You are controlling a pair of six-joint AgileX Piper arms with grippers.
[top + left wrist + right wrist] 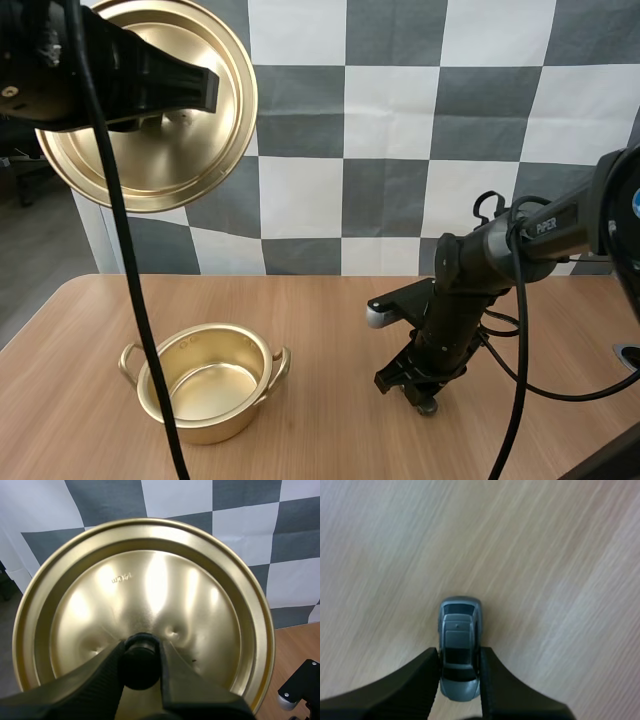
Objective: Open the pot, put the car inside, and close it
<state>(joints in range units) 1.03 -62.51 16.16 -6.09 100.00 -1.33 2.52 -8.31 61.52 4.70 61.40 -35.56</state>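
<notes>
**High view.** The left hand (175, 110) is raised well above the tabletop (330, 320) and carries the golden lid (150, 170) tilted on edge. The pot (205, 425) stands open and empty on the tabletop, below that hand and well apart from it. The right hand (420, 388) is down at the tabletop. The pot lies to its left, near it but not touching.

**Left wrist view.** The left hand's fingers are drawn narrow onto the black knob (141, 665) at the lid's centre. The lid sits just beyond the fingertips.

**Right wrist view.** The small grey car (459, 647) sits roof-up between the right hand's fingers, its far end pointing away from the hand. Both fingers press against its flanks. Bare wood lies beneath. Whether the wheels are off the tabletop cannot be told.

**Progress, as judged.** The opening is done, with the lid off and held clear. The car is gripped but not yet in the pot. What remains is to carry it left over the pot, release it inside, and set the lid back on.
</notes>
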